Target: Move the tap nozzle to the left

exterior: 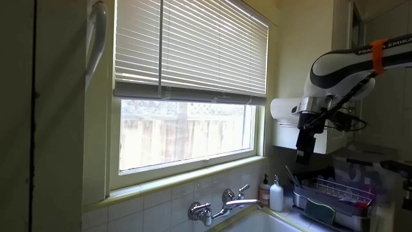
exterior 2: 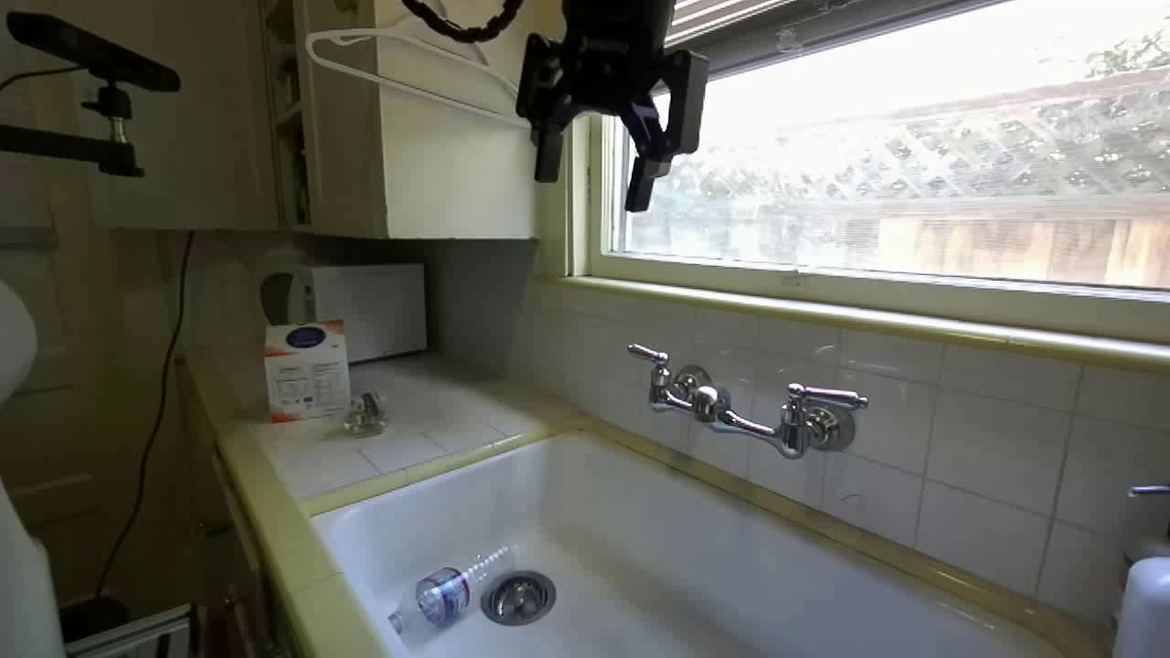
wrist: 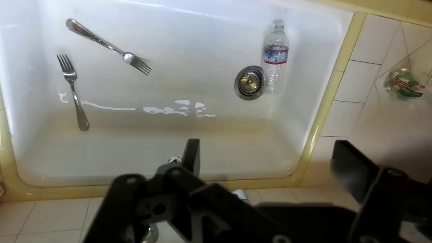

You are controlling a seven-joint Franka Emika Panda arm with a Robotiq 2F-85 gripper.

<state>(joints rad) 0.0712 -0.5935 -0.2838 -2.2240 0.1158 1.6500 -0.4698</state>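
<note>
So the tap nozzle [exterior: 244, 202] is the thin shiny spout on the wall-mounted faucet [exterior: 224, 210], and it's sticking out over the sink [exterior 2: 731, 548] with its tip bent down. In an exterior view it points toward the white pump bottle [exterior: 276, 197], though I can't tell how close the two really are. The tool [exterior 2: 594, 179] hangs well above the faucet, aimed downward, fingers [wrist: 192, 153] spread wide and nothing in its grip. In the wrist view those fingers hide most of the faucet.

As for the rest: a clear plastic bottle [wrist: 276, 55] is lying in the sink right beside the drain [wrist: 250, 82], and well away from it there's a fork [wrist: 107, 45] lying at a slant plus a second fork [wrist: 75, 94] near that one. Carton [exterior 2: 308, 388] is standing upright on the tiled worktop [exterior 2: 411, 450], with a crinkly see-through packet [exterior 2: 366, 417] just beside it. Next to the white pump bottle there's a darker bottle [exterior: 264, 194] with an orange-brown label, and a dish rack [exterior: 334, 200] is nearby.
</note>
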